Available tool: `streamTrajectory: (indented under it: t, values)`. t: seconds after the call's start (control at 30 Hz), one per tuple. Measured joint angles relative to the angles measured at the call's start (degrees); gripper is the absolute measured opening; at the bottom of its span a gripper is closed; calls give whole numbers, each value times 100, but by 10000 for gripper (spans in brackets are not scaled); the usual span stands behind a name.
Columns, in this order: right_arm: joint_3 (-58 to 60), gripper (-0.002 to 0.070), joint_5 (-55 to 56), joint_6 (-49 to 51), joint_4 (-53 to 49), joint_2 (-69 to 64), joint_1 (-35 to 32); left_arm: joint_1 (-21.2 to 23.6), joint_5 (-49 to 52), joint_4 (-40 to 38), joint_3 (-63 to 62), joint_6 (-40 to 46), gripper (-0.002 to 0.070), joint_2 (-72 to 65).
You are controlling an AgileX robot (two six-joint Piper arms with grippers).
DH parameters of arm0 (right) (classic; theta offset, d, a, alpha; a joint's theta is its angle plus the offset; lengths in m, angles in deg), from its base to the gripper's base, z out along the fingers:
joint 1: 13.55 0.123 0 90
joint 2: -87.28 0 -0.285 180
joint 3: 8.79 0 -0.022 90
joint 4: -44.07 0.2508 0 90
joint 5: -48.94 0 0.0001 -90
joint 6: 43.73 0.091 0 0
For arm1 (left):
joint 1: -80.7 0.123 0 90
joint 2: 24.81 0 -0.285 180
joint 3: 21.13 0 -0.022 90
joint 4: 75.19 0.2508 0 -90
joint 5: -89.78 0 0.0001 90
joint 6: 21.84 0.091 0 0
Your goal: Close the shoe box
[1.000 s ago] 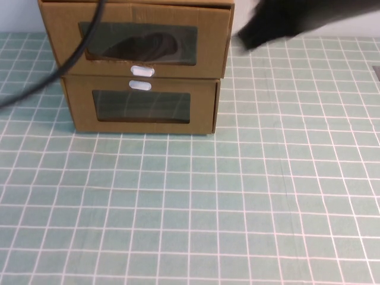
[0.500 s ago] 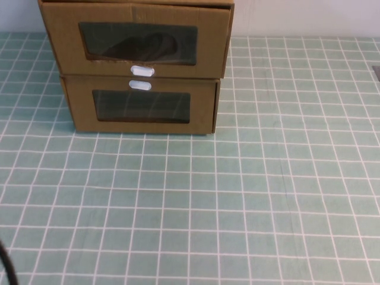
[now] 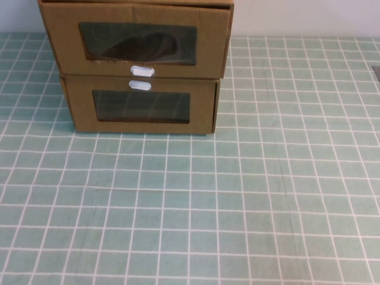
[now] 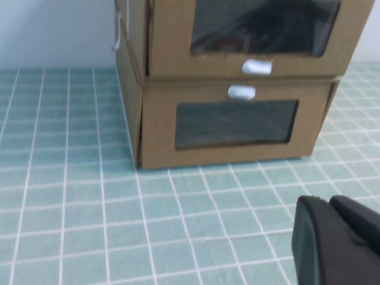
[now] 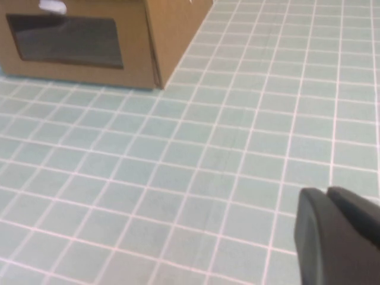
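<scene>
Both arms are gone from the high view since earlier. I'm seeing shoe box (image 3: 138, 40) stacked at tabletop (image 3: 249, 196) back edge, left of centre, looking flush. Left hand (image 4: 338, 243) and right hand (image 5: 337, 236) hanging back, grip unclear; I'm only verifying closure.

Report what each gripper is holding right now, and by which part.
Nothing is held. The left gripper and right gripper both hang over bare tiles, away from the brown cardboard shoe box stacked on its matching box.
</scene>
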Motion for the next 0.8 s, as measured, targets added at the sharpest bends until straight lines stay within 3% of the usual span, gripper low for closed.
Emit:
streamTrajectory:
  t: [0.2,0.8]
  values:
    - [292,-14,15,2,-235,396,0,0,-459,-22,563,-10,-5,27]
    - [316,-14,40,2,-235,409,0,0,-535,-22,569,-22,-5,31]
